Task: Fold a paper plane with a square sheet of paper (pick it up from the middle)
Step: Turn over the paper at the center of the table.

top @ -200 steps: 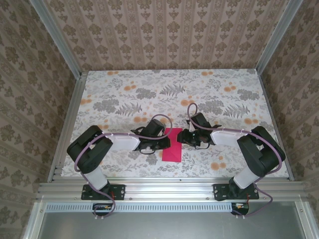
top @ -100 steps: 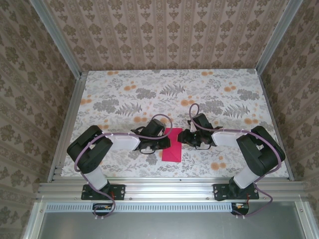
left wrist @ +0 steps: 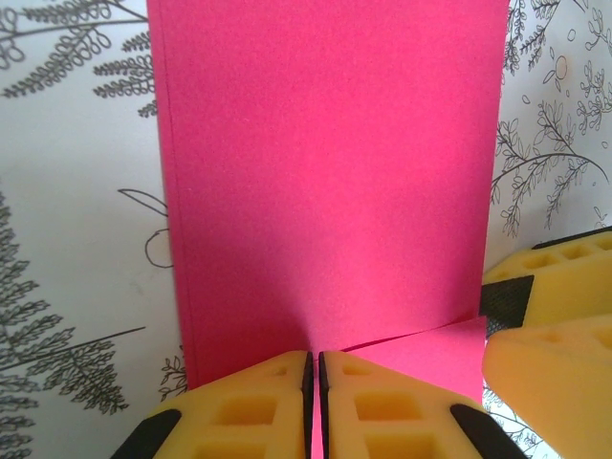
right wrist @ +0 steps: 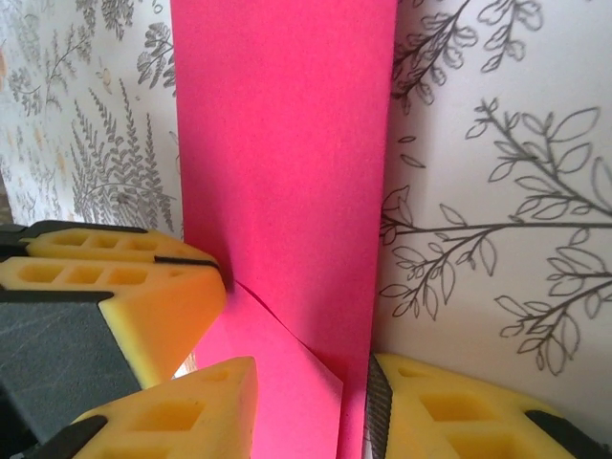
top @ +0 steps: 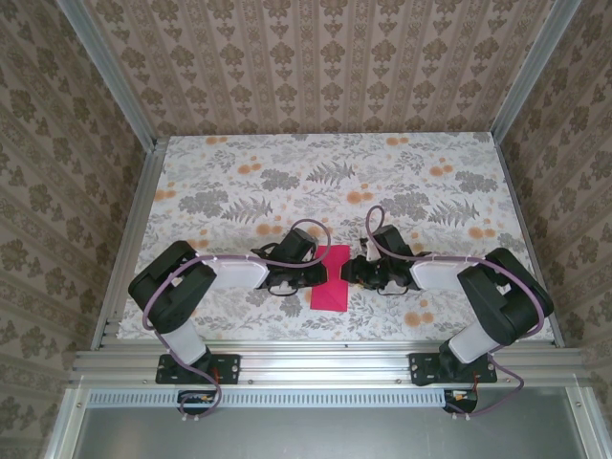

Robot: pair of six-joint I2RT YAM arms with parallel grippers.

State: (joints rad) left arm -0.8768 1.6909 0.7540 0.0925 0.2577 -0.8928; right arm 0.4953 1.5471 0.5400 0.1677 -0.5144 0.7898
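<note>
Down at six o'clock on the worktop (top: 287,191), the square sheet of paper (top: 330,287) lies halved, left jaws at its nine, right jaws at three. Left wrist: clenched on its edge. Right wrist: parted astride a lifted corner. Nose, wings look yet to come.

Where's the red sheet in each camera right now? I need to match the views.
Top external: sheet of paper low centre, between left gripper and right gripper.
Left wrist: centre, near edge pinched in the left gripper's fingers.
Right wrist: tall strip at centre, running down between the right gripper's fingers.
Shared landmark: grey fern-print table cover around the sheet.
</note>
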